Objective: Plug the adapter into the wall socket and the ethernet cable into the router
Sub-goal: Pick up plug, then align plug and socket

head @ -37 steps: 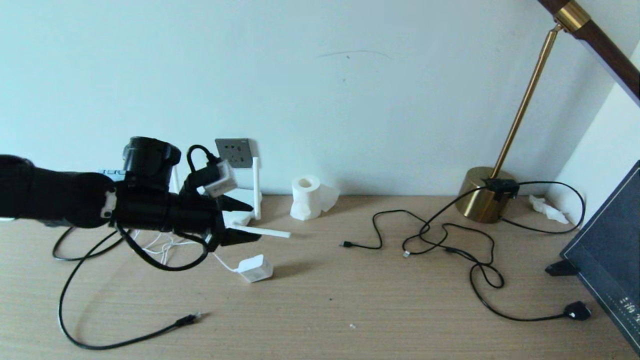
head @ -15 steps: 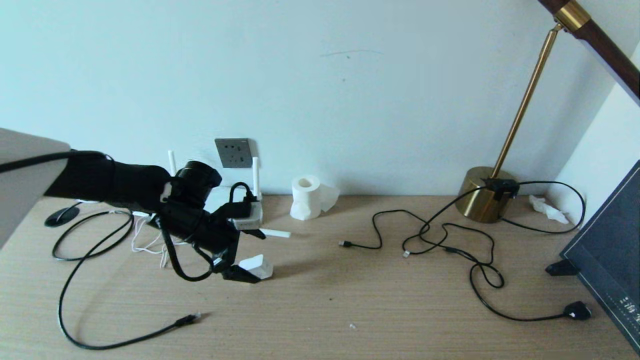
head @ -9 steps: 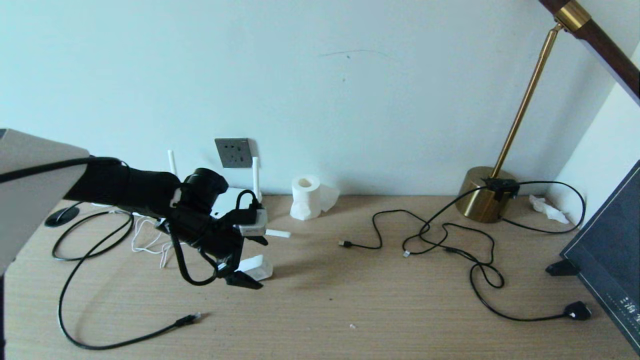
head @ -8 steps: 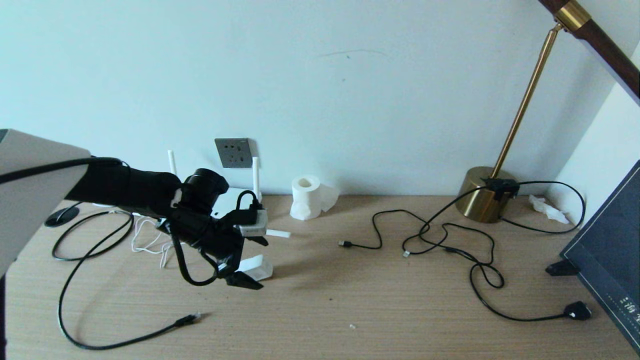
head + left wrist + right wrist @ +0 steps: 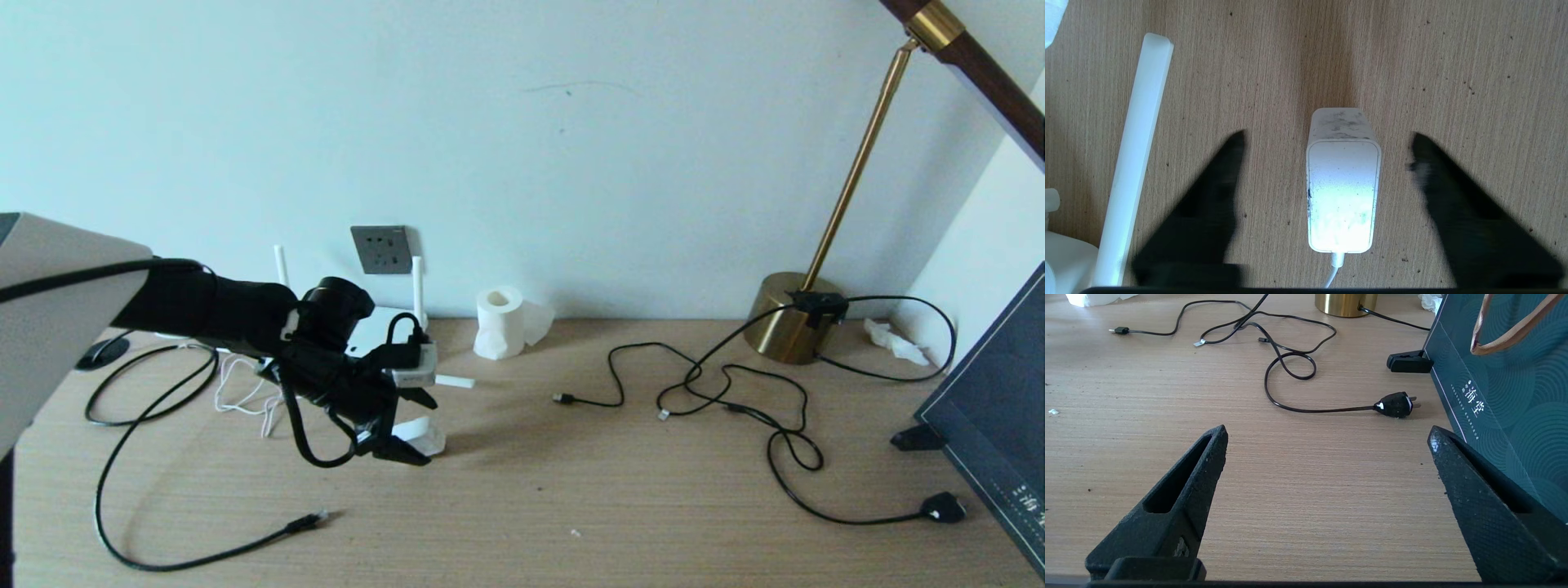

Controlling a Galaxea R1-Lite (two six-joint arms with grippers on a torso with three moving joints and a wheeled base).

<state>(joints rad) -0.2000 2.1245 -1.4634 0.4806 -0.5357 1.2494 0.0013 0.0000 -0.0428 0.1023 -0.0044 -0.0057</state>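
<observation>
- Over on the left of the pale wooden desk [image 5: 571,490], from the head view, the black left gripper [image 5: 412,425] hangs low above the small white rounded-cube adapter [image 5: 424,434], one finger on each side of it. The dark grey square wall socket [image 5: 382,249] sits on the wall behind, bare, well apart from the adapter. Below it, mostly hidden by the arm, is the flat white router [image 5: 384,322] with its thin white stick antennas, one lying flat on the desk. The long thin black ethernet cable [image 5: 110,490] loops along the desk's near left, its small plug lying loose, away from the router. A white tissue roll [image 5: 500,321] and a brass lamp base [image 5: 788,317] stand by the wall.
- Left wrist view: the adapter [image 5: 1342,192] lies flat on the wood, dead centre between the two black fingers [image 5: 1208,212]. Clear gaps on both sides, so the pincer is parted and grips nothing. The thin white cord runs out of the adapter's end toward the camera.
- Right wrist view: the right gripper [image 5: 1327,437] is spread wide and empty above bare desk beside a dark teal paper bag [image 5: 1506,396], with the black lamp plug [image 5: 1394,405] lying ahead.
</observation>
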